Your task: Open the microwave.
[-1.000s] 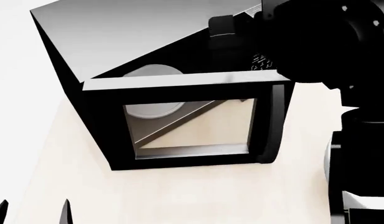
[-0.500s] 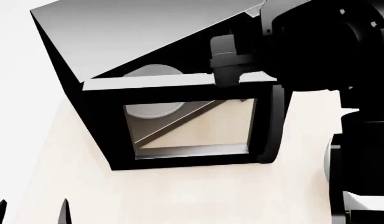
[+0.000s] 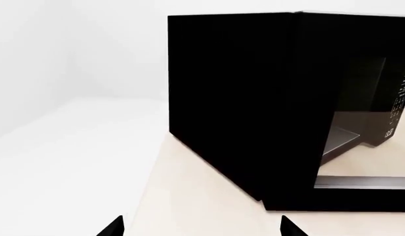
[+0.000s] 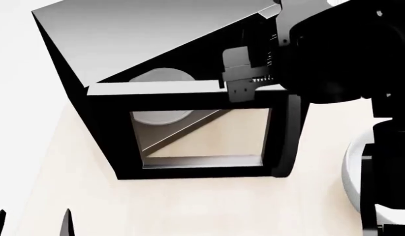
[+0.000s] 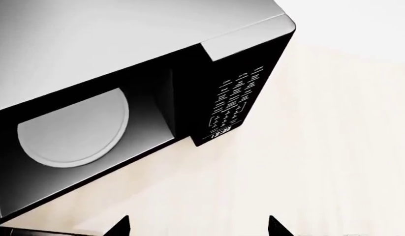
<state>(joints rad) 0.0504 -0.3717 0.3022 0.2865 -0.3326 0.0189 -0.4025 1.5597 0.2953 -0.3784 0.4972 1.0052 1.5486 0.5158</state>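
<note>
Microwave [image 4: 163,54] sits on the pale table [image 4: 189,206] with its door [image 4: 196,132] swung partway toward the robot and the white turntable [image 5: 74,130] showing inside, so the opening looks only partly done. The right gripper [image 5: 199,226] hangs above the door's top edge, near the keypad [image 5: 232,105]; its fingers are parted and hold nothing. The left gripper [image 3: 202,228] waits well off the microwave's dark side, fingertips likewise spread and empty. The risk I see is the right arm dropping or sweeping sideways: it could knock the door back shut, or shove the whole oven across the table.
</note>
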